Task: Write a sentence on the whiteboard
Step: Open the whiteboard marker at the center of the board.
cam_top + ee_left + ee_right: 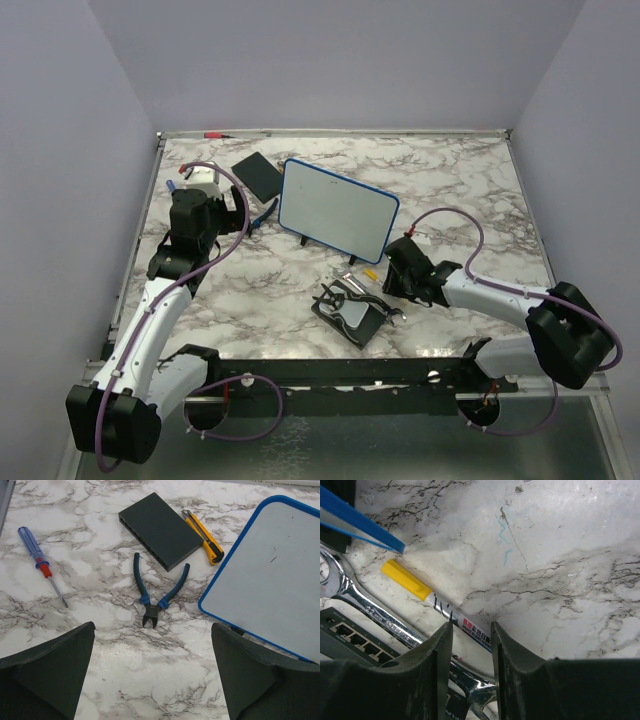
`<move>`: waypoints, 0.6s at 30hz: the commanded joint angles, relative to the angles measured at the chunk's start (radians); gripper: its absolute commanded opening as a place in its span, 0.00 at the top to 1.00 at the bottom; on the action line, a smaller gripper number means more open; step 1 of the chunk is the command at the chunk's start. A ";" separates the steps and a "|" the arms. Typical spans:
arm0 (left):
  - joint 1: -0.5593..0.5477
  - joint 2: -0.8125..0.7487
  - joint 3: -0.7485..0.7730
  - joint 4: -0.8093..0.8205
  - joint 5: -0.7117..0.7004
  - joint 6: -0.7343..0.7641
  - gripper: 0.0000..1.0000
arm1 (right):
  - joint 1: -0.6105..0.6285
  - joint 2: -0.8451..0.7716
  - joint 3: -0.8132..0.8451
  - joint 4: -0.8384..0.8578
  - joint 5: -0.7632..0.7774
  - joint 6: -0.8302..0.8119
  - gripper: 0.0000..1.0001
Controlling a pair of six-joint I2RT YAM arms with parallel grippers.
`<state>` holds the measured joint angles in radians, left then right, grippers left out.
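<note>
The whiteboard [338, 208] is standing propped on its small black feet near the middle of the marble table [470, 190], a little toward the back, its blue-rimmed face looking toward the arms. I am seeing only a tiny dark mark on that face, and no writing that I can read. Just in front of its right lower corner a marker [436, 605] with a yellow cap is lying on the table, alongside a shiny wrench [350, 592], and a grey box [355, 636] with a row of ports is sitting beside them. The right gripper [470, 630] is reaching down over the marker with its fingers [437, 665] standing close on either side of the white barrel. Whether they are already pressing on it I cannot tell. To the left of the board a flat black box [160, 530], a yellow utility knife [204, 537], blue-handled cutters [157, 592] and a blue screwdriver [40, 562] are lying apart from one another. The left gripper [152, 675] is hanging above them, fingers spread wide and holding nothing.
</note>
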<state>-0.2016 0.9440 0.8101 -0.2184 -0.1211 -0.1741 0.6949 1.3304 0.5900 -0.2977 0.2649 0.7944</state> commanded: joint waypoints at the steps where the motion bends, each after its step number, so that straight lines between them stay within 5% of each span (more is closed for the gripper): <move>1: -0.006 0.001 -0.009 0.019 0.017 0.010 0.01 | 0.002 0.046 -0.039 -0.158 0.075 0.035 0.65; 13: -0.011 -0.002 -0.010 0.020 0.020 0.009 0.01 | 0.001 0.036 -0.059 -0.170 0.087 0.126 0.82; 18: -0.014 -0.004 -0.010 0.020 0.021 0.010 0.01 | 0.001 0.057 -0.039 -0.156 0.058 0.114 0.81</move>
<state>-0.2081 0.9440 0.8101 -0.2184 -0.1204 -0.1741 0.6949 1.3308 0.5865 -0.3229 0.3275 0.8909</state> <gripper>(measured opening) 0.989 0.199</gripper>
